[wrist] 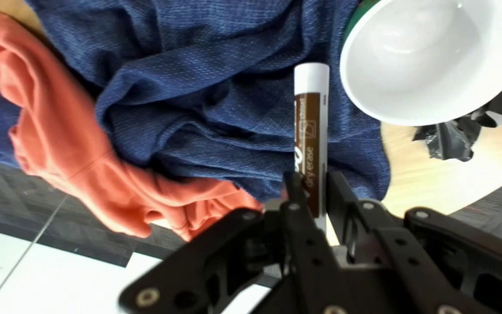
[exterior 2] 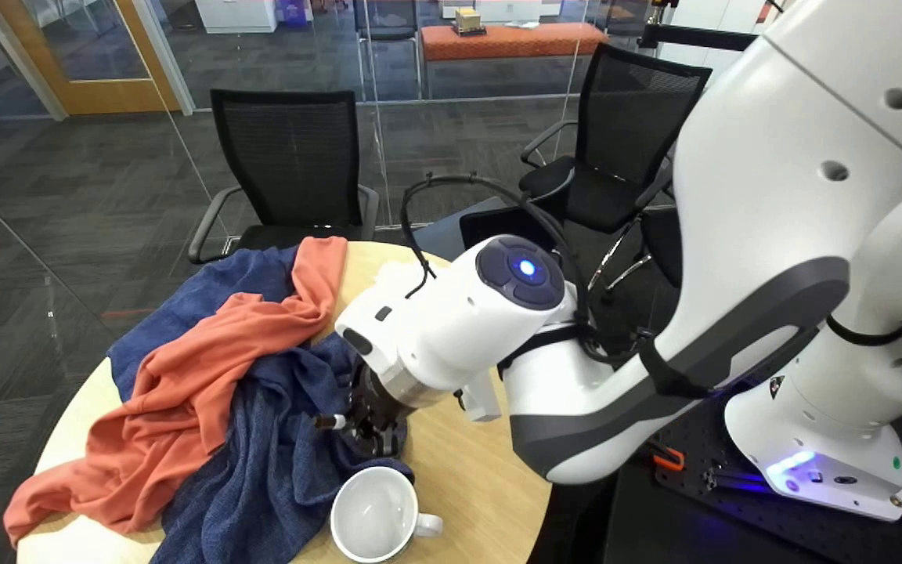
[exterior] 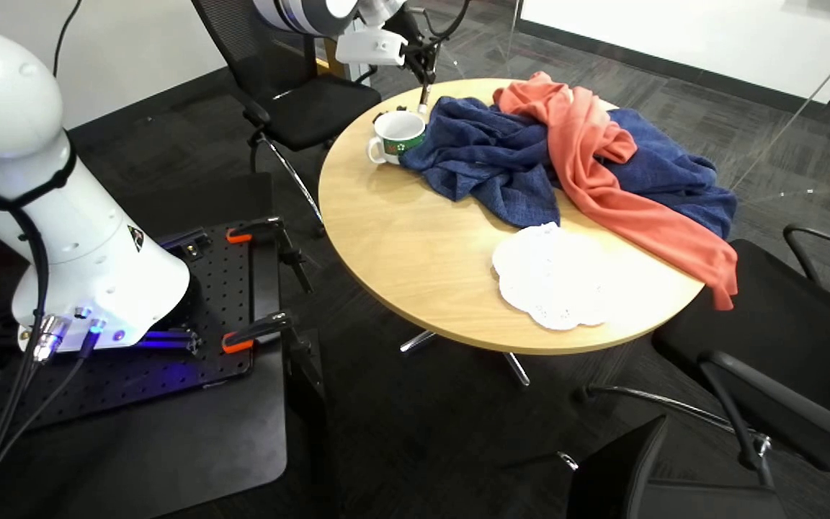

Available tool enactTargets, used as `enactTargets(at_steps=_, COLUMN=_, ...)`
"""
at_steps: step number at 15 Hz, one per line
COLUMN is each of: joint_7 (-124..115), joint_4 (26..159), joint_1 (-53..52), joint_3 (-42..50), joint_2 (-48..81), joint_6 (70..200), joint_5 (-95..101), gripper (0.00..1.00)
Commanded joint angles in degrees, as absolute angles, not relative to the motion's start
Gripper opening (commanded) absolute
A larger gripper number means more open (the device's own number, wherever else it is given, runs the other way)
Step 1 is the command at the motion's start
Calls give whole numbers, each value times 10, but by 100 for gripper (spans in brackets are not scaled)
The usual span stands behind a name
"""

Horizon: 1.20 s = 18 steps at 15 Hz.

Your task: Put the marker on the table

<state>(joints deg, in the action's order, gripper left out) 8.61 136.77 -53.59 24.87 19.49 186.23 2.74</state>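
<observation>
The marker is a slim brown and white dry-erase pen in the wrist view. My gripper is shut on its near part, and the white end points away from the fingers. The marker also shows in both exterior views, tilted at the gripper's tips. In both exterior views the gripper is at the table's edge region, beside the blue cloth and the mug. The round tan table is partly covered by cloths; its bare top also shows in the wrist view.
A white mug with a green band stands close to the gripper. Crumpled black tape lies by it. A blue cloth and an orange cloth lie bunched on the table. A white doily lies near the edge. Black chairs stand around.
</observation>
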Motion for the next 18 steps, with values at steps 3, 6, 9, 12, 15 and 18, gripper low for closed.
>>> enactTargets(at_steps=3, joint_7=67, joint_4=1393, joint_1=-706, joint_3=470, joint_2=203, joint_6=1836, joint_5=11, gripper=5)
enactTargets(at_steps=6, joint_7=61, joint_4=1402, joint_1=-748, joint_3=522, joint_2=222, joint_6=1806, joint_5=2, gripper=5)
enactTargets(at_steps=9, joint_7=52, joint_4=1408, joint_1=-760, joint_3=527, joint_2=234, joint_6=1768, joint_5=-3, gripper=5)
enactTargets(at_steps=12, joint_7=43, joint_4=1407, joint_1=-756, joint_3=514, joint_2=245, joint_6=1731, joint_5=-4, gripper=5)
enactTargets(at_steps=15, joint_7=-3, joint_4=1406, joint_1=-716, joint_3=478, joint_2=237, joint_6=1695, joint_5=47, gripper=5)
enactTargets(at_steps=18, joint_7=-26, joint_4=1405, joint_1=-649, joint_3=411, joint_2=217, joint_6=1652, joint_5=58, gripper=5)
